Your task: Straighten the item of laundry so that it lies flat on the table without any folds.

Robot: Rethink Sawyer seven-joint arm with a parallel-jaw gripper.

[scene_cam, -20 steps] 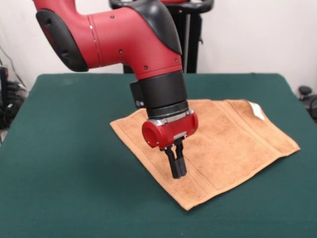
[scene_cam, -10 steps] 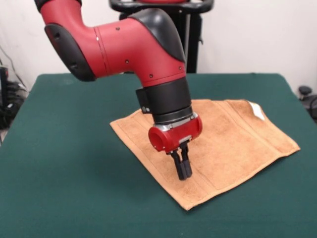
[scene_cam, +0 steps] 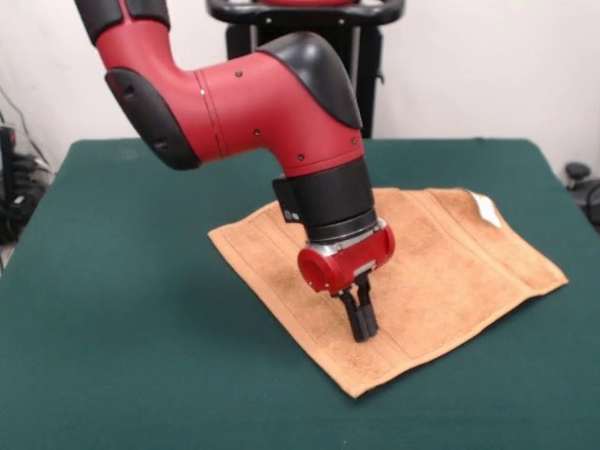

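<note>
A lab: red robot arm (scene_cam: 253, 103), felt-topped table (scene_cam: 112, 356), bare white wall (scene_cam: 487, 66).

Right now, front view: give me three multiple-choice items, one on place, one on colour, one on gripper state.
1. Where is the gripper?
A. over the towel's near part
B. over bare table left of the towel
C. off the table

2. What colour is the table top?
A. grey
B. dark green
C. white

3. How does the gripper stand?
A. wide open
B. shut, holding nothing
C. shut on a lifted corner of the towel

Key: 1 A, its tips point down at the towel close to the near edge. 2 B, the felt-like top is dark green all round the tan-orange cloth. 3 B, the two black fingers sit together with no cloth seen between them, and the towel lies spread out.
</note>
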